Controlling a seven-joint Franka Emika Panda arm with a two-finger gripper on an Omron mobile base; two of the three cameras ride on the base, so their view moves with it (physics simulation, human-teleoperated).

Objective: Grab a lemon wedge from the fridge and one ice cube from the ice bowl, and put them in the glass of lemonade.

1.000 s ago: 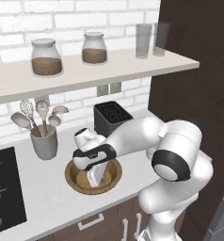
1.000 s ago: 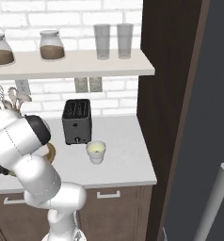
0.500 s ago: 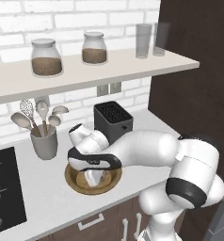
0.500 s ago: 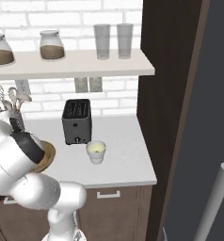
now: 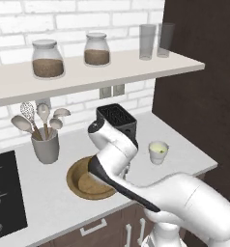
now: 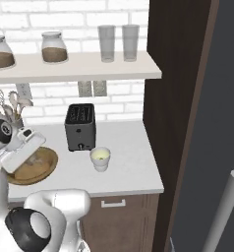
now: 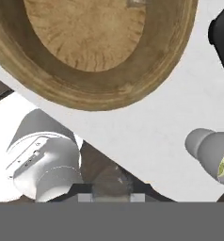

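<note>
Above the counter (image 6: 124,147), just off the near rim of the bowl (image 6: 46,170), the gripper (image 7: 111,192) is held nearly closed. A faint glassy lump (image 7: 110,179) is seen between its tips, judged to be an ice cube, so the jaws are taken to be clamped on it. The hand is kept raised and turned toward the cup (image 6: 100,158), probably so that the cube can be carried clear over the rim.

The cup is set in front of the toaster (image 6: 80,126), near the bowl but apart from it, which leaves only a short carry. Pale yellow-green liquid is seen in it. Whether a lemon wedge already lies there cannot be told.

From the left base camera the wrist is masked by the arm's own bulk, though the bowl's hollow and a utensil pot (image 5: 44,147) behind it are shown plainly. From the right base camera the white hand is seen slanted over the bowl's left side. By the hand camera alone the pinched lump is given, with the bowl and cup both below.
</note>
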